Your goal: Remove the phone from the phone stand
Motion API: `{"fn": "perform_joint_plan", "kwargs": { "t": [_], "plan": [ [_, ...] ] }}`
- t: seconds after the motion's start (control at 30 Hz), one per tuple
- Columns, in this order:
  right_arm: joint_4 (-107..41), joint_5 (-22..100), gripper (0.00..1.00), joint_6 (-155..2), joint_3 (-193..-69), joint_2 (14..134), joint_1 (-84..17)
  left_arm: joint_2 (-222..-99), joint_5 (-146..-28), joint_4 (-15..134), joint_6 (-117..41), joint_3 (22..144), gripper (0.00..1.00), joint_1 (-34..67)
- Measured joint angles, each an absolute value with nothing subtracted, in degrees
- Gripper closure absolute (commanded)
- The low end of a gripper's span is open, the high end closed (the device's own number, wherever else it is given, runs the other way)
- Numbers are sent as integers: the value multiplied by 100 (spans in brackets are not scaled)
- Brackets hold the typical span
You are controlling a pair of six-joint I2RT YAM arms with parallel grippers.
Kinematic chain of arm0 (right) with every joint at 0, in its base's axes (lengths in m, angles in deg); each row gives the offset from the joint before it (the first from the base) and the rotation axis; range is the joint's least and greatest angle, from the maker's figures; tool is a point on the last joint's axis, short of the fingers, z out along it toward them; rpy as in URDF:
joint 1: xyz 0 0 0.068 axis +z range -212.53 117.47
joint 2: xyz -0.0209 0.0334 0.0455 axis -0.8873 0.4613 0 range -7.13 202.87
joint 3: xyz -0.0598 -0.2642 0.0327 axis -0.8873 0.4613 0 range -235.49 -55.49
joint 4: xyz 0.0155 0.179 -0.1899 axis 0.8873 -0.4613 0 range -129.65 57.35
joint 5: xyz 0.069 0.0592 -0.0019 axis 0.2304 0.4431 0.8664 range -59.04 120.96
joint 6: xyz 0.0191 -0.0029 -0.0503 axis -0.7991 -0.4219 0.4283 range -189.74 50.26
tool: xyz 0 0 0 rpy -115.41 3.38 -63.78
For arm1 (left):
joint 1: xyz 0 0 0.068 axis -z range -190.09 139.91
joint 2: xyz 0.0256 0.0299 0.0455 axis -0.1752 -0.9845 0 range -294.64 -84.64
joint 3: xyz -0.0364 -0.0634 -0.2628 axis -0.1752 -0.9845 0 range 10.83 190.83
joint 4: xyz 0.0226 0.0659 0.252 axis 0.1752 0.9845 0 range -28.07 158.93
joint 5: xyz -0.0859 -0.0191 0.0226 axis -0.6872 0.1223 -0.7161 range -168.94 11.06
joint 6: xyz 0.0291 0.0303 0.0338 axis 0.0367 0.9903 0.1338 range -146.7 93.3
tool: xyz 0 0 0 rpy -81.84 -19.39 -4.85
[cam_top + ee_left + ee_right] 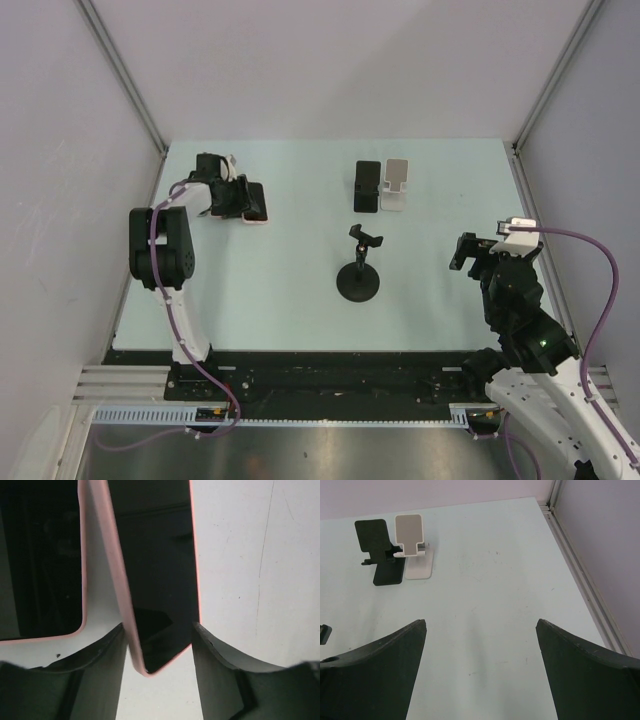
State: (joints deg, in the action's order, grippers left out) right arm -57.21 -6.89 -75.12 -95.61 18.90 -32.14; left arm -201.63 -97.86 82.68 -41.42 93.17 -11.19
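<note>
Left tool (pixel 158 625) astride pink-edged phone (pixel 160 555), grip unclear; right tool (pixel 481 622) wide open above table (pixel 495 580).

Pale mint table (pixel 290 180) boxed by plain grey-white walls (pixel 340 60) at 9, 12 and 3 o'clock — aluminium posts (pixel 121 70) run up the far corners (11 and 1 o'clock) — brushed steel sheet (pixel 330 455) at 6. Even, soft light.

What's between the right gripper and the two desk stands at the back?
Nothing, just bare table: the right wrist view shows a clear stretch from the right gripper to the black stand and white stand.
</note>
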Motion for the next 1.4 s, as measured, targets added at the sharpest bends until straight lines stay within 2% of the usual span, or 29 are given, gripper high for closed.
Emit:
{"fn": "perform_joint_plan", "kwargs": {
  "t": [0.07,0.1,0.2,0.73,1.27,1.4],
  "plan": [
    [-5721,-673,4,-7519,-9561,1890,-3225,-20158,-9662,8277,-4109,9309,24,-1115],
    [-5721,-665,4,-7521,-9561,1890,-3229,-20154,-9592,8277,-4078,9306,13,-1102],
    [-5721,-643,4,-7526,-9561,1890,-3229,-20112,-9371,8277,-4039,9289,0,-1062],
    [-5723,-555,4,-7528,-9561,1879,-3233,-19658,-7340,8286,-3866,8882,0,17],
    [-5723,-488,4,-7528,-9558,1870,-3240,-19714,-6840,8303,-3862,8839,1,175],
    [-5723,-461,4,-7528,-9558,1870,-3240,-19787,-6831,8307,-3855,8839,7,175]
  ]
}}
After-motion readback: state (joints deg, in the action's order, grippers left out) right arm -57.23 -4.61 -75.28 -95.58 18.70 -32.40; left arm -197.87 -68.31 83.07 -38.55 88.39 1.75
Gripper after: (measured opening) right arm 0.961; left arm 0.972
